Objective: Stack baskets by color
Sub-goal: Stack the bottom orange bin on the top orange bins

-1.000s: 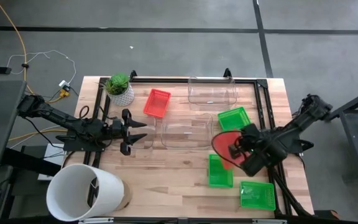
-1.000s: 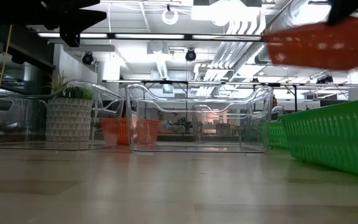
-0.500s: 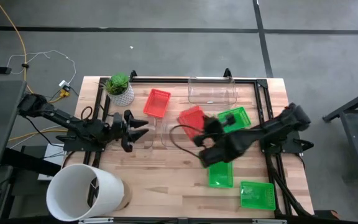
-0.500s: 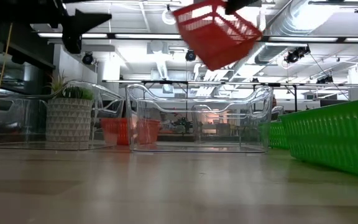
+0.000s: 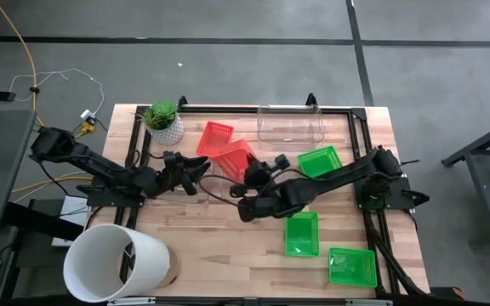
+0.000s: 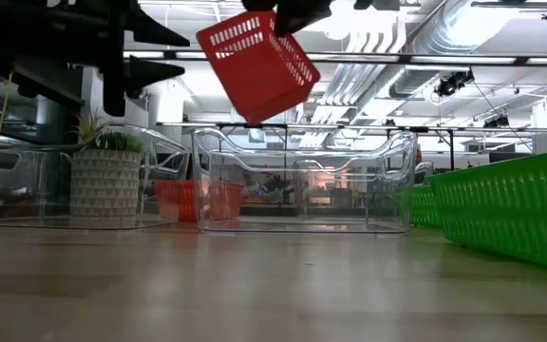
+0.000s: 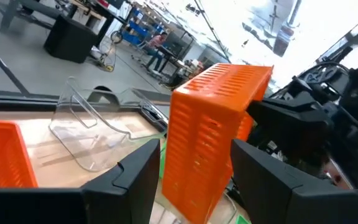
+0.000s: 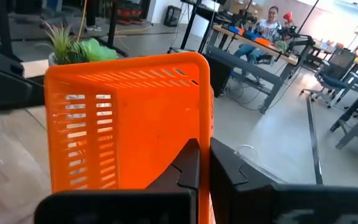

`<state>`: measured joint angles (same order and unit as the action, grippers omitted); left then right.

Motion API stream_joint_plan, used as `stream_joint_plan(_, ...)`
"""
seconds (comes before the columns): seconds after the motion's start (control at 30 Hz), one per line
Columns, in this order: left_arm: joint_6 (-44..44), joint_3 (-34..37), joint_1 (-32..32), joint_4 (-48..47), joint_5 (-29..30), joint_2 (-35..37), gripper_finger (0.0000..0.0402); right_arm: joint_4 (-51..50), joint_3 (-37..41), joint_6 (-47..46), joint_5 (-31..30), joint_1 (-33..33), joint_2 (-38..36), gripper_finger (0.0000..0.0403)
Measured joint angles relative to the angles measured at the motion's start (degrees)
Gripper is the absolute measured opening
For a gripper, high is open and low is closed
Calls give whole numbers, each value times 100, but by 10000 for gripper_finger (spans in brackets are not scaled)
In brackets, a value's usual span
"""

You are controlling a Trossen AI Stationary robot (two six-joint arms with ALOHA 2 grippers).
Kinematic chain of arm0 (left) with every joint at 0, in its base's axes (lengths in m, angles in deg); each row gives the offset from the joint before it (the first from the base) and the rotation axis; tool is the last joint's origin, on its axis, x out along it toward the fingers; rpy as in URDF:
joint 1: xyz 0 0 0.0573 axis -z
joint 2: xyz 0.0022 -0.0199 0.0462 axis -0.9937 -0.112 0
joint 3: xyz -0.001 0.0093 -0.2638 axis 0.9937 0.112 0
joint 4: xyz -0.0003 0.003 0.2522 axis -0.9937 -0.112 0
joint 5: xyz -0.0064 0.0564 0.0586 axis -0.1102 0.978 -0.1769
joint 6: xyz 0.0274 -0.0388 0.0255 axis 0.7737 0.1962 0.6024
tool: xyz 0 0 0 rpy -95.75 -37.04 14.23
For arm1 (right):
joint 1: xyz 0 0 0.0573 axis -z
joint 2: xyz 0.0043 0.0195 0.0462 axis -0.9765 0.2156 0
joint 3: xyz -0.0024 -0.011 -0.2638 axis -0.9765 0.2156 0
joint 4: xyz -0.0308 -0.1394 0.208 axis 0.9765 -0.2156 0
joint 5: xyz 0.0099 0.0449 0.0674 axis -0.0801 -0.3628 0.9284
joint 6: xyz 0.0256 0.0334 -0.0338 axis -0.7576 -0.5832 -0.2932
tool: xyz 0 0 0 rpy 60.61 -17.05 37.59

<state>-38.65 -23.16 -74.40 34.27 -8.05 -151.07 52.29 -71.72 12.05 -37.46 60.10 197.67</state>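
Two red baskets (image 5: 214, 139), three green baskets (image 5: 302, 233), three clear baskets (image 5: 290, 126).

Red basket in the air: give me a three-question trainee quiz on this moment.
1. True or false: the right gripper is shut on the lifted red basket.
2. How many green baskets lie on the table? A) two B) three C) four
3. Fill in: the left gripper is ____.

Key: 1 true; 2 B, namely; 3 open.
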Motion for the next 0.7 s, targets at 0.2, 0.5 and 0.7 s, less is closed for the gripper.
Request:
stream_joint_plan(0.2,-85,-191,-57,184,6,-466,184,562,0,428,-76,34,104,0)
stream_joint_plan(0.5,-80,-519,-55,186,24,-932,184,489,2,375,-122,183,100,0)
stream_joint_plan(0.7,406,-521,-55,194,17,-777,184,342,4,397,-249,208,78,0)
